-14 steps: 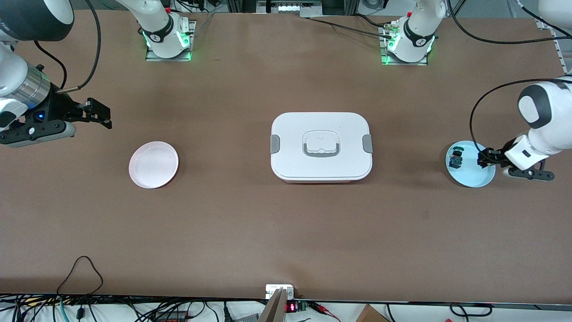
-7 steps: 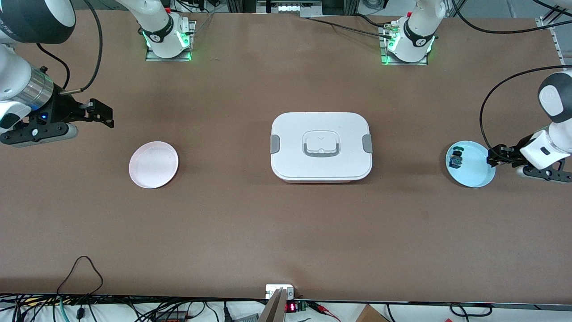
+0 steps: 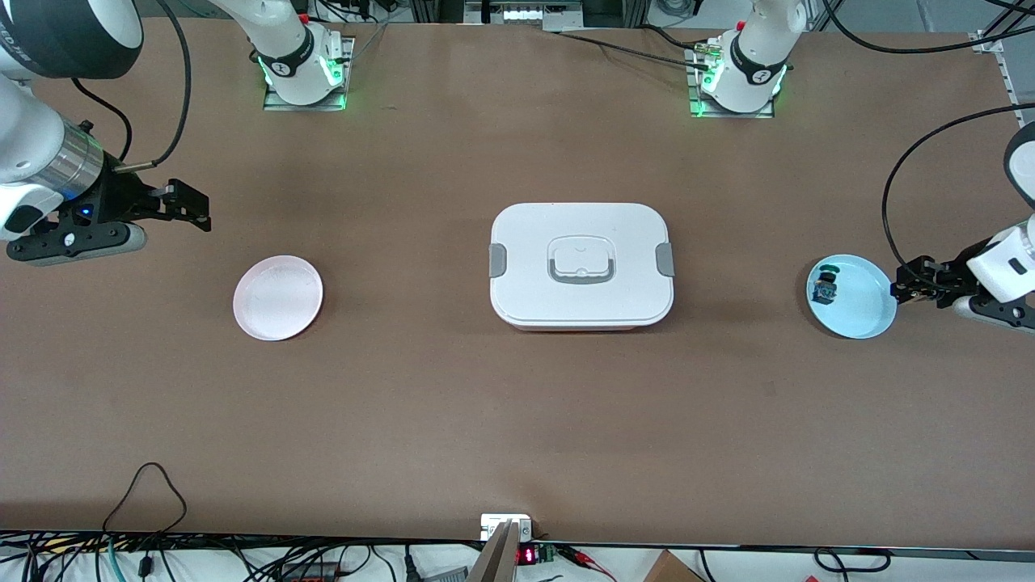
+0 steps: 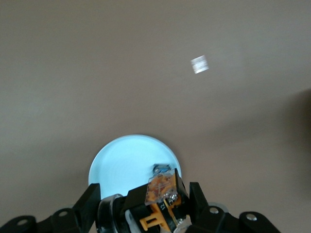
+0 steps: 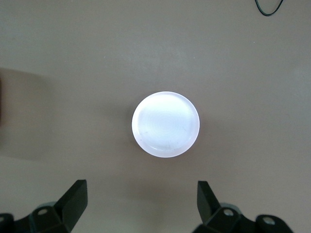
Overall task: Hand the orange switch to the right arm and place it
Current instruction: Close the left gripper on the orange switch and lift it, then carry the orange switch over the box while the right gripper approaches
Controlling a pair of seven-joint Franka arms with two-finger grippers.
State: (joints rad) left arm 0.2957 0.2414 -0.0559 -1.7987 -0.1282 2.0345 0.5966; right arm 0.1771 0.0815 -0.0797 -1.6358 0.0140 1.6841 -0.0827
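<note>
My left gripper [image 3: 904,288] is pinched on the orange switch [image 4: 160,194], up in the air just off the rim of the light blue dish [image 3: 865,311], at the left arm's end of the table. In the left wrist view the switch sits clamped between the black fingers [image 4: 197,194], orange cap and clear housing showing, brassy bits visible, with the blue dish [image 4: 116,165] under it. In the front view I can't make out the switch itself at the fingertips, too small.

Still on the blue dish: the green-capped bluish switch [image 3: 825,286], lying near the rim on the side toward the table's middle. In the left wrist view only a sliver of it [image 4: 161,169] shows past the held switch.

My right gripper [image 3: 191,209] hangs spread wide, nothing in it, over bare table at the right arm's end; the right arm waits there. The right wrist view shows both fingers [image 5: 74,198] well apart with the pink dish [image 5: 165,124] seen between them. The pink dish [image 3: 278,297] lies on the table nearer the front camera than that gripper.

Mid-table sits a white lidded box [image 3: 580,265] with grey side latches and a handle in the lid, shut, well apart from both dishes.
</note>
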